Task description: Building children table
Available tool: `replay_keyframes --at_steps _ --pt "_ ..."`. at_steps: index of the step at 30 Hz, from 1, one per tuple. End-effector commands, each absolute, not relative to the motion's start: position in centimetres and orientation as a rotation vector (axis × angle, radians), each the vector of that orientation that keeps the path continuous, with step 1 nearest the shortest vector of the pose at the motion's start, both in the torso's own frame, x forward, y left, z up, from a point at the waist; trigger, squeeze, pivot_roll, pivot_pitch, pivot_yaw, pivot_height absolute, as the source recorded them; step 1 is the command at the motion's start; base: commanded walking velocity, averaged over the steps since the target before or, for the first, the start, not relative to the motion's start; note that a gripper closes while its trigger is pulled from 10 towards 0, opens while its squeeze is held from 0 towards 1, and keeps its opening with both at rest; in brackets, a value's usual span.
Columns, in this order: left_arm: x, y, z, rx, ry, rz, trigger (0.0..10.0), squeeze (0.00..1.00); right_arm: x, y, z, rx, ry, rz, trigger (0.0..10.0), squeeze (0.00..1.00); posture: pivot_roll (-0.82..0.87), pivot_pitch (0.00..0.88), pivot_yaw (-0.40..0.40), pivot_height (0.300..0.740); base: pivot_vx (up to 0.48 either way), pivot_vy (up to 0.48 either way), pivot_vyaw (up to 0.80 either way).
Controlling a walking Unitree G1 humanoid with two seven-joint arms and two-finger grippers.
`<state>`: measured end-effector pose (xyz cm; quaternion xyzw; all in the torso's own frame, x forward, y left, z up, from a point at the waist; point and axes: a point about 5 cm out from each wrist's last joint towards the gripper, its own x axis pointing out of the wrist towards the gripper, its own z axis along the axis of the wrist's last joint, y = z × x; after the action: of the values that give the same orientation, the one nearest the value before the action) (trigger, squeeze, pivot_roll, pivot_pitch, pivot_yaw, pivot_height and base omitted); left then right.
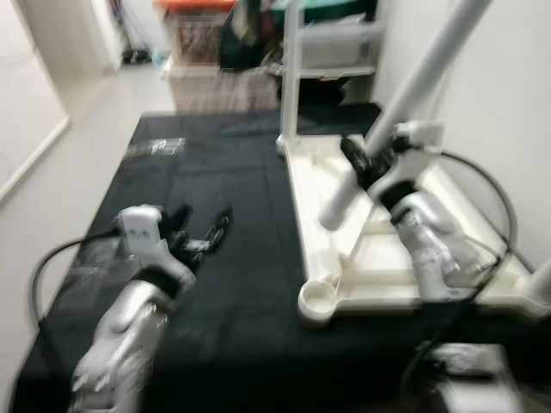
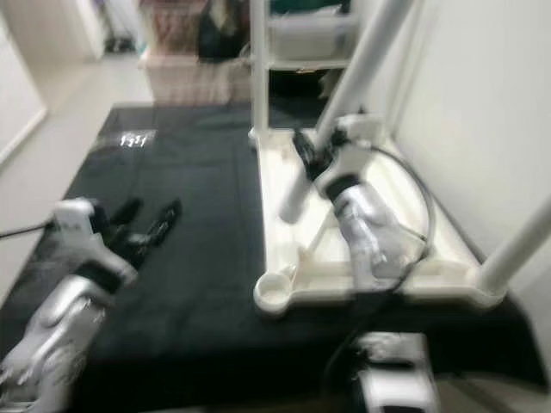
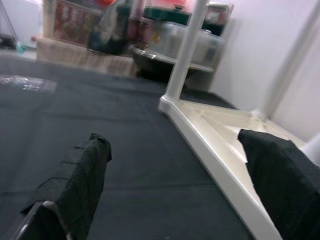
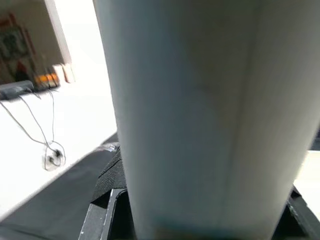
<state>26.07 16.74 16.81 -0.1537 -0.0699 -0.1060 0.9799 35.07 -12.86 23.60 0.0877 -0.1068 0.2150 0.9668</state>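
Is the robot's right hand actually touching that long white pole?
Touching. In the right wrist view the white pole sits between the black fingers of the right gripper; the left eye view shows it clamped around the tilted pole.

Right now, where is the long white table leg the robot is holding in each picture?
Left eye view: the table leg slants from top right down to the middle, held by the right gripper.
Right eye view: table leg, upper middle.
Left wrist view: I can't pick it out.
Right wrist view: table leg, very close.
Shared landmark: the upturned white tabletop on the black mat.
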Motion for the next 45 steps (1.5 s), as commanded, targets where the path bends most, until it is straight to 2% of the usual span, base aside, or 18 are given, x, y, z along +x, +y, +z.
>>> replay_keyframes --at_steps 1,15,21,29,33,45 --pt "26.1 16.1 17.0 -0.317 -0.142 -0.234 10.0 0.00 35.1 -14.8 23.4 0.172 -0.208 0.371 10.0 0.00 0.04 0.000 -0.059 0.740 0.000 0.000 -0.80" --pt "25.5 15.0 16.6 -0.322 -0.116 -0.299 10.0 0.00 35.3 -14.8 23.1 0.144 -0.181 0.344 10.0 0.00 0.05 0.000 -0.062 0.740 0.000 0.000 -0.11" --pt "25.2 15.0 16.8 -0.341 -0.118 -0.314 10.0 0.00 35.4 -14.8 23.1 0.130 -0.178 0.333 10.0 0.00 0.05 0.000 -0.063 0.740 0.000 0.449 -0.27" --pt "25.0 14.8 16.7 -0.332 -0.104 -0.338 10.0 0.00 35.4 -14.6 23.0 0.144 -0.158 0.346 10.0 0.00 0.05 0.000 -0.063 0.740 0.000 0.000 -0.73" --pt "24.9 14.8 16.7 -0.345 -0.098 -0.341 10.0 0.00 35.4 -14.7 23.0 0.142 -0.149 0.349 10.0 0.00 0.05 0.000 -0.066 0.740 0.000 0.449 -0.80" --pt "25.1 15.1 16.3 -0.265 -0.070 -0.318 10.0 0.00 35.3 -14.5 23.1 0.125 -0.166 0.364 10.0 0.00 0.06 0.000 -0.063 0.740 0.000 0.000 0.00"
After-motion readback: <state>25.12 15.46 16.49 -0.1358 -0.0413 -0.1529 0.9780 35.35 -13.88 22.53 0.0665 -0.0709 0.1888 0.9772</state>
